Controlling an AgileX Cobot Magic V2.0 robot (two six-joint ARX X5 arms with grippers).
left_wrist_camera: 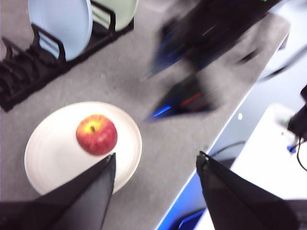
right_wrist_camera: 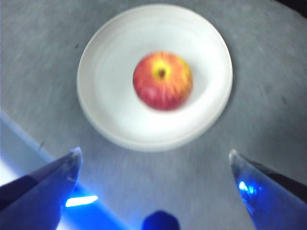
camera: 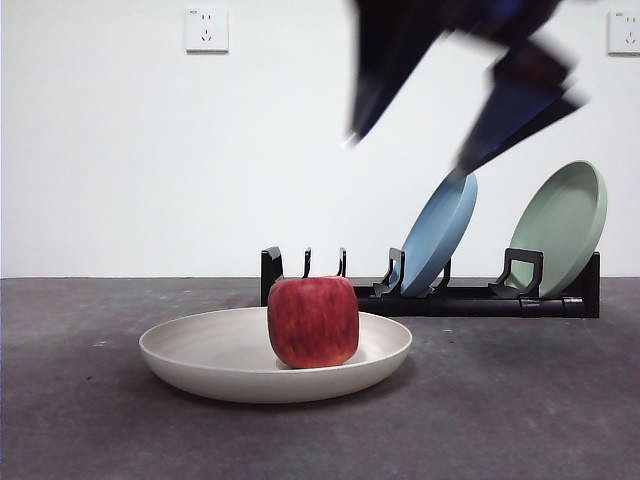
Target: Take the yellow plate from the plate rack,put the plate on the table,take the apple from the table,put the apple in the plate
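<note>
The yellow plate [camera: 200, 350] [left_wrist_camera: 53, 153] [right_wrist_camera: 110, 96] lies flat on the dark grey table [camera: 520, 400]. The red apple [camera: 313, 320] [left_wrist_camera: 97, 134] [right_wrist_camera: 162, 80] sits in it, stem up. High above the plate, my right gripper [right_wrist_camera: 154, 152] is open and empty; in the front view it shows as a blurred dark shape, the right gripper [camera: 410, 150], up and to the right of the apple. My left gripper [left_wrist_camera: 156, 155] is open too and holds nothing; it is up beside the plate near the table's edge. Behind the plate stands the black plate rack [camera: 470, 300] [left_wrist_camera: 24, 72].
A blue plate [camera: 440, 235] [left_wrist_camera: 60, 24] and a pale green plate [camera: 560, 225] [left_wrist_camera: 122, 12] lean in the rack's right slots; its left slot holds nothing. The right arm [left_wrist_camera: 206, 33] is a blur over the table. The table's edge [left_wrist_camera: 216, 139] runs close to the plate.
</note>
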